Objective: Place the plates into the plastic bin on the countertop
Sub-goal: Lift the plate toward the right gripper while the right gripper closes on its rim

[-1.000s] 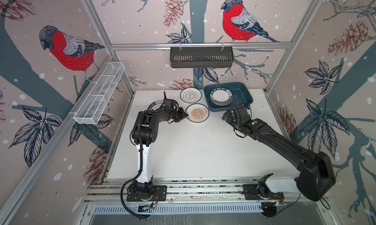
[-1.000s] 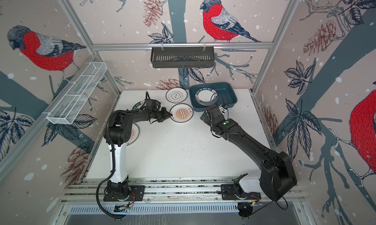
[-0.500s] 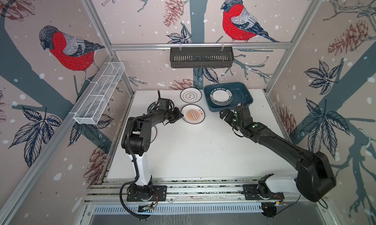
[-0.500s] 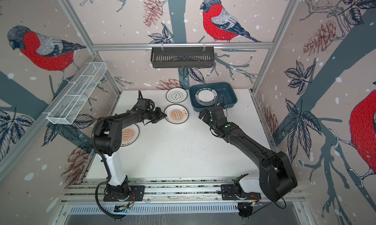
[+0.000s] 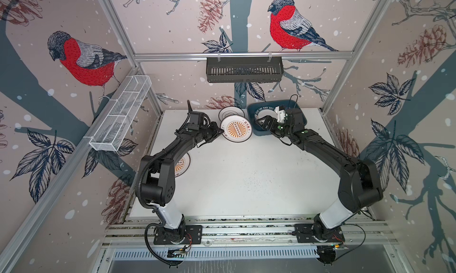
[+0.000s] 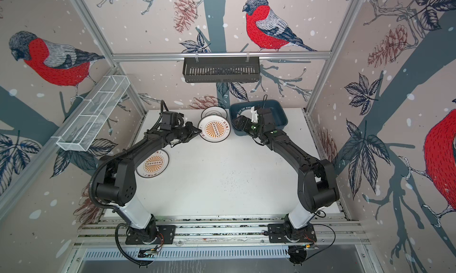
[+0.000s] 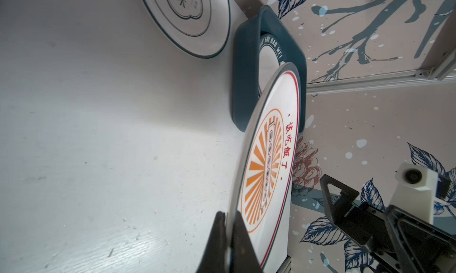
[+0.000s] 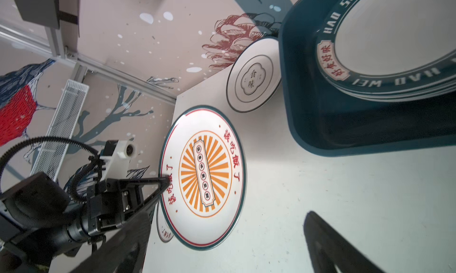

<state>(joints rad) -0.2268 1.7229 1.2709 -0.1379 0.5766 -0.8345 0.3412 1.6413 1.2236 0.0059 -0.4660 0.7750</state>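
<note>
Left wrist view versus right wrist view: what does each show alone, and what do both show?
Only the left wrist view: the right arm's white camera housing, and both jaws of the left gripper edge-on, shut on the sunburst plate. Only the right wrist view: the mesh basket and a second sunburst plate, mostly hidden behind the held one. Both: the held plate, the cloud-emblem plate, the plastic bin with a lettered plate inside.

Black left arm [image 5: 176,143], right arm [image 5: 328,148]; white base links [image 5: 170,213]; ribbed black cable [image 8: 59,139]; white wrist-camera housing [image 7: 417,192].
</note>
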